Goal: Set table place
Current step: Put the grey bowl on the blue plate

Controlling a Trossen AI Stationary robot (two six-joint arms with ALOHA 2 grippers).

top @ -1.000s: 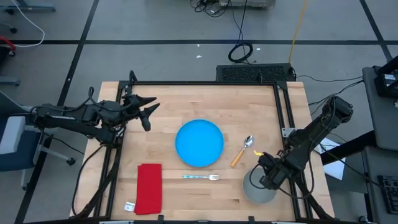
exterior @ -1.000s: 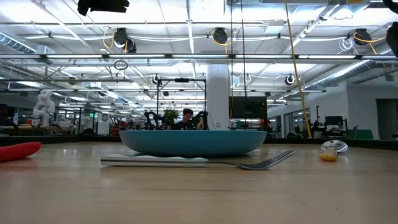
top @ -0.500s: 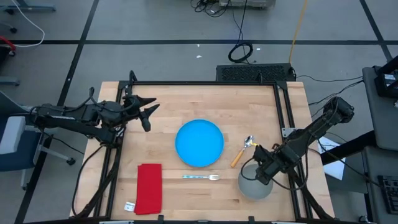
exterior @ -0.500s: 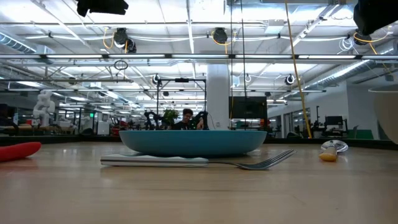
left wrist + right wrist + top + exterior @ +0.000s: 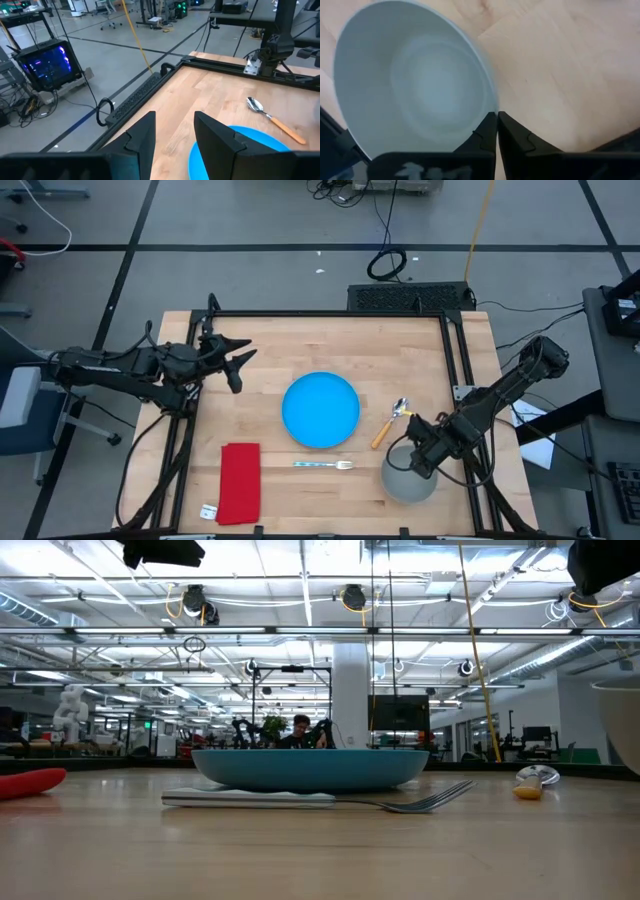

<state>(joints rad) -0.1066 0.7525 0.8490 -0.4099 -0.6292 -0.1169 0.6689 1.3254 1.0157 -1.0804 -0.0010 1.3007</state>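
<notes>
The grey bowl is near the table's near right corner, and my right gripper is shut on its rim; the low view shows the bowl at the picture's right edge. The blue plate lies mid-table. The thin fork rests flat just near of the plate. To the plate's right lies the orange-handled spoon. My left gripper hangs open above the far left part of the table, touching nothing. My right gripper pinches the bowl's rim on its far right side, one finger inside the bowl and the other finger outside. The fingers point almost straight down. Whether the bowl's base is clear of the table, I cannot tell.
A folded red cloth lies near the table's near left corner with a small tag beside it. Black frame rails run along the table's edges. Bare wood shows between plate and bowl.
My right gripper has moved toward the table's left and slightly toward its far edge, taking the bowl with it. The bowl has shifted left toward the fork's tip and now shows at the right edge of the low view, where it was absent a second ago.
</notes>
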